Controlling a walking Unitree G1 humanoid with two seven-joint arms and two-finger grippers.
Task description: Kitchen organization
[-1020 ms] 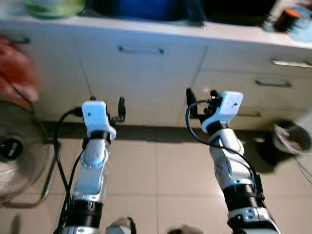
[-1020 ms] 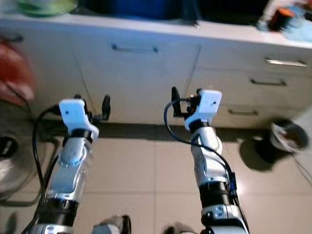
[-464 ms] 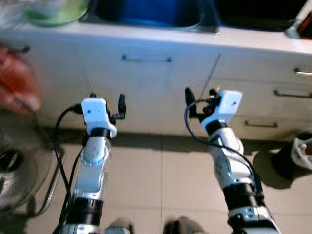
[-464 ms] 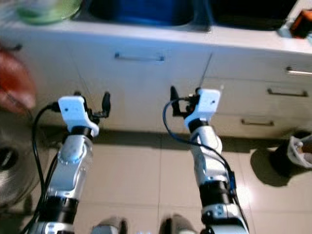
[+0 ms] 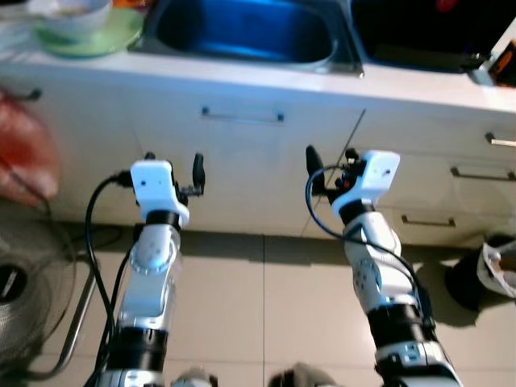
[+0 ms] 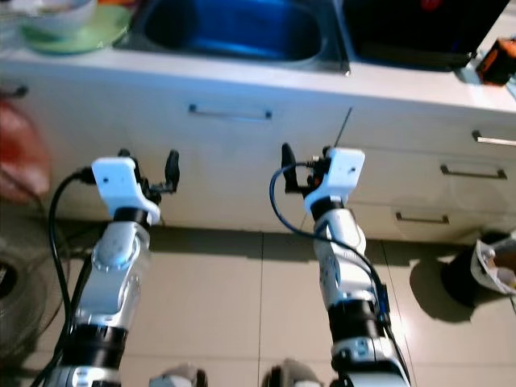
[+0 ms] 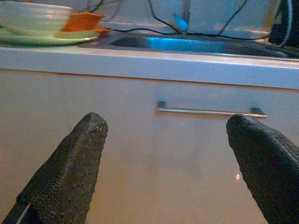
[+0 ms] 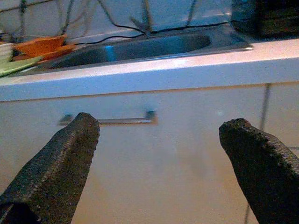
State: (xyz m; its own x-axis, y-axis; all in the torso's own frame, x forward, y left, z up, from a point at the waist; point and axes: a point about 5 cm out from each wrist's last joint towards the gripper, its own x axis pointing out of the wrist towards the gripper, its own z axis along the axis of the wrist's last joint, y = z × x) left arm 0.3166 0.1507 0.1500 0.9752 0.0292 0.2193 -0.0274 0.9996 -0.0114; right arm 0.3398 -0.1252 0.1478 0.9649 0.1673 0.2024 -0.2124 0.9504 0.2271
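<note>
I face a white kitchen counter (image 5: 419, 79) with a steel sink (image 5: 242, 32) set into it. A white bowl on a green plate (image 5: 76, 24) stands on the counter left of the sink, with something orange (image 7: 83, 21) behind it. My left gripper (image 5: 173, 160) and right gripper (image 5: 331, 155) are raised side by side in front of the cabinet door below the sink. Both are open and hold nothing. The wrist views look between the fingers (image 7: 74, 163) at the door's bar handle (image 7: 210, 111), some way off.
Drawers with bar handles (image 5: 480, 172) are at the right under the counter. A floor fan (image 5: 20, 282) and a blurred red shape (image 5: 20, 153) sit at the left. A dark bin with a white bag (image 5: 492, 270) stands on the tiled floor at the right.
The camera has moved closer and tilted, so the sink and the bowl on its plate now show more fully. Both arms keep the same raised pose with fingers open.
</note>
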